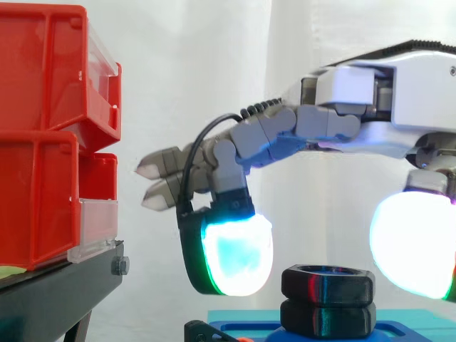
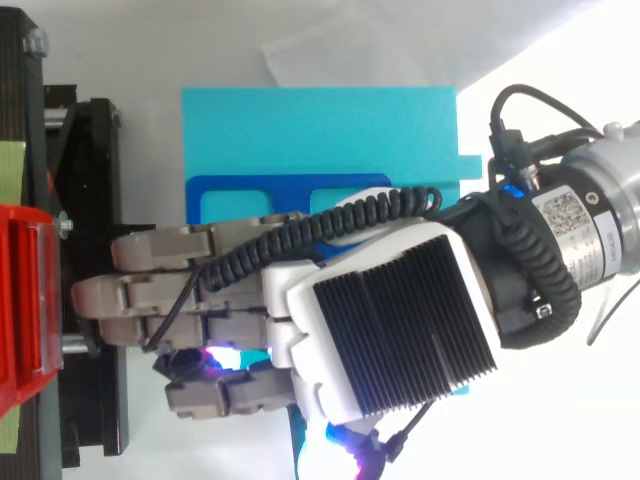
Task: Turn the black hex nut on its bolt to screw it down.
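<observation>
Up front, a bent finger's cyan-white pad (image 1: 239,256) hangs just left of the black hex nut (image 1: 328,282), and a bigger white pad (image 1: 413,246) hangs to its right. The nut sits between them and a touch lower, neither pad touching it. That's a straddle, and it reads as the set-up for a pinch: two soft pads on opposite flats is what it takes to twist a nut. The hand (image 1: 399,107) is open, nothing held. Its other fingers run out straight toward the red bins (image 1: 43,135) on the black stand (image 1: 50,299), up and clear, so only the working pair comes near the nut. A second black nut (image 1: 328,318) of the same shape sits right beneath the first, touching or nearly so, on a blue base (image 1: 406,331) that rests on a cyan foam slab (image 2: 320,130) — a fixture, I'd say, to hold the bolt upright while the torque goes in. The bolt's thread I can't make out. From above, the hand's ribbed back covers the nut, wrist entering from the right. Next call, in my judgement: lower a little, close the pads on the flats, then turn — too high and they'd skid off the rim.
</observation>
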Robot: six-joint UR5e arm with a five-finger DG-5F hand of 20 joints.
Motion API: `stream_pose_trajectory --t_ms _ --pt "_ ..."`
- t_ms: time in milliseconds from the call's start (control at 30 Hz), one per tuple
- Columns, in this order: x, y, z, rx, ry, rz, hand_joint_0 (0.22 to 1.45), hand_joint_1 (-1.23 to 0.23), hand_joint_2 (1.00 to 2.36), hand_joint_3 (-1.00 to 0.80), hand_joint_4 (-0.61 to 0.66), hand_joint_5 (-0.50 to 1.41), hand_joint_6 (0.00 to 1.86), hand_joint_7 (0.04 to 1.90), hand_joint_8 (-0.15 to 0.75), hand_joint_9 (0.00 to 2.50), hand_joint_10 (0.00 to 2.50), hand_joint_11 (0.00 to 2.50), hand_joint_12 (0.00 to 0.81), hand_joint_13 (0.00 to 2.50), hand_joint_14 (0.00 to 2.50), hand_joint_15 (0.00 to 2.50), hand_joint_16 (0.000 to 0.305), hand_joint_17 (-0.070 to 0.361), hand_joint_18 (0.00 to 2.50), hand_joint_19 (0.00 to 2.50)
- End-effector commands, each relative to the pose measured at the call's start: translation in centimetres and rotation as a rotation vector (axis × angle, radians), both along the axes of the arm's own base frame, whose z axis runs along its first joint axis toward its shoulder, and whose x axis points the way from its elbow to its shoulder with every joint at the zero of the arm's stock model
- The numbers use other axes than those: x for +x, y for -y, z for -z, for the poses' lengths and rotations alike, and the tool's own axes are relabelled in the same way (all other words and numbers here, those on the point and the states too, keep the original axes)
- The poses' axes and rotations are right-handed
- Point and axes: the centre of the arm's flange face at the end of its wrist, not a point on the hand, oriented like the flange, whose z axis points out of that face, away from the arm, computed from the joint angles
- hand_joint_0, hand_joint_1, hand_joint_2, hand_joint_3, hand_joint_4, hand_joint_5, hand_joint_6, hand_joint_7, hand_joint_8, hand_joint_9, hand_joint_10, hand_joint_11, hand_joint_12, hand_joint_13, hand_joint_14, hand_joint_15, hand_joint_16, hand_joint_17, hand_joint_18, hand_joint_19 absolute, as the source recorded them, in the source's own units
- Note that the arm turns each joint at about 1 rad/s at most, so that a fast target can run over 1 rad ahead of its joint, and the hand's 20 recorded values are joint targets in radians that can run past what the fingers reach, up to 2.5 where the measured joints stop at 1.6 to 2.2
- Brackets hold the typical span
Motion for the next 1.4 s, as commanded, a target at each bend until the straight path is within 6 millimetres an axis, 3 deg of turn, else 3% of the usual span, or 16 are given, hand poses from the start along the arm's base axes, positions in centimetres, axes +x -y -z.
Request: stream_pose_trajectory --t_ms 0,200,333,500,800,1033,1200,1367 --pt "-0.2 0.5 0.0 -0.016 -0.013 0.006 0.29 -0.36 1.0 -0.5 0.34 -0.18 0.5 1.11 0.323 0.39 0.0 0.0 0.427 0.16 0.0 0.0 0.079 0.177 0.35 0.02" --pt "-0.3 1.6 0.1 -0.017 -0.014 0.018 0.32 -0.51 1.0 -0.5 0.3 -0.2 0.5 0.98 0.303 0.37 0.0 0.0 0.411 0.15 0.0 0.0 0.075 0.17 0.34 0.02" --pt "-0.3 1.7 0.0 -0.017 -0.009 0.019 0.38 -0.49 1.0 -0.5 0.27 -0.2 0.5 0.96 0.279 0.36 0.0 0.0 0.387 0.14 0.0 0.0 0.07 0.157 0.31 0.03" --pt "-0.3 1.9 0.0 -0.017 -0.012 0.023 0.32 -0.35 1.0 -0.5 0.29 -0.2 0.5 0.96 0.303 0.37 0.0 0.0 0.414 0.15 0.0 0.0 0.076 0.17 0.33 0.03" --pt "-0.4 2.1 0.1 -0.017 -0.014 0.006 0.29 -0.3 1.0 -0.5 0.29 -0.2 0.5 0.94 0.315 0.37 0.0 0.0 0.424 0.14 0.0 0.0 0.078 0.177 0.33 0.02" --pt "-1.0 2.4 0.2 -0.041 -0.035 -0.014 0.42 -0.38 1.0 -0.5 0.23 -0.2 0.5 0.93 0.263 0.35 0.0 0.0 0.366 0.12 0.0 0.0 0.065 0.147 0.26 0.04" --pt "-1.1 2.9 -0.3 -0.062 -0.045 -0.009 0.4 -0.34 1.0 -0.5 0.24 -0.2 0.5 0.93 0.271 0.35 0.0 0.0 0.374 0.12 0.0 0.0 0.067 0.151 0.27 0.05" --pt "-1.1 3.3 -0.6 -0.065 -0.05 -0.005 0.45 -0.4 1.0 -0.5 0.21 -0.2 0.5 0.92 0.249 0.34 0.0 0.0 0.35 0.11 0.0 0.0 0.062 0.139 0.24 0.05"
